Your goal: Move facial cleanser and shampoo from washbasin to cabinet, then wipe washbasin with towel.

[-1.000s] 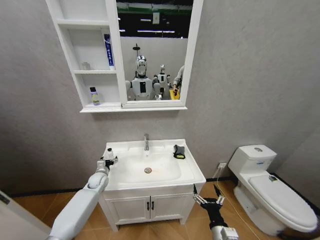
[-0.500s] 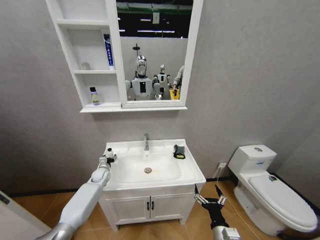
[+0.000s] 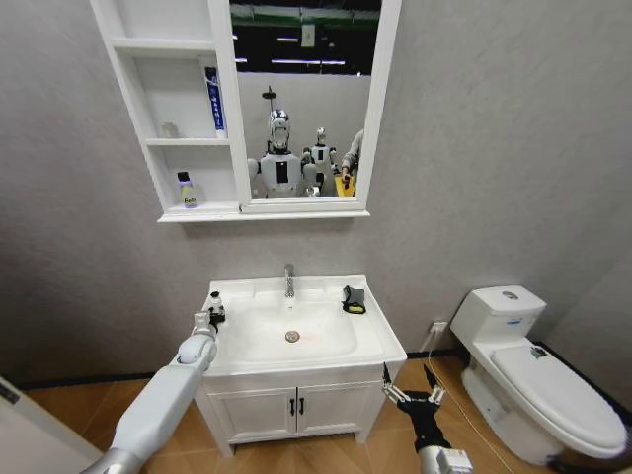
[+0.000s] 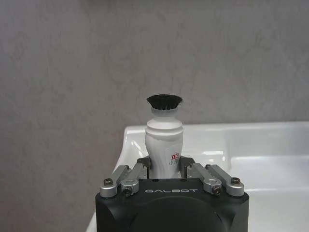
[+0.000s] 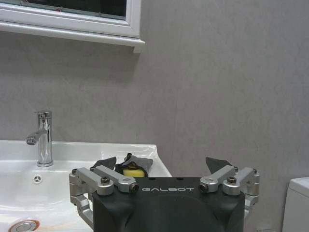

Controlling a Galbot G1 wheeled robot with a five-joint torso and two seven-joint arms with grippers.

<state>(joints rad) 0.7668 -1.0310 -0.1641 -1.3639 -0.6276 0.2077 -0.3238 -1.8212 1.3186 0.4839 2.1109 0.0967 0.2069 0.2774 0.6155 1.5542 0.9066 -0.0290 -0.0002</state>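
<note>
Two pincers | left pincer (image 4: 166, 164) clamped on white bottle (image 4: 164, 140) | right pincer (image 3: 413, 383) spread apart, empty

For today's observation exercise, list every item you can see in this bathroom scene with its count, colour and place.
washbasin: one, white, on vanity
faucet: one, chrome, basin's back edge
bottle: one, white with black cap, basin's left rim
towel: one, black and yellow, basin's right rim
cabinet: one, white, on wall
small bottle: one, purple with black cap, lowest shelf
tube: one, blue and white, middle shelf
toilet: one, white, right
left gripper: around bottle
right gripper: jaws open, below basin's right corner
</note>
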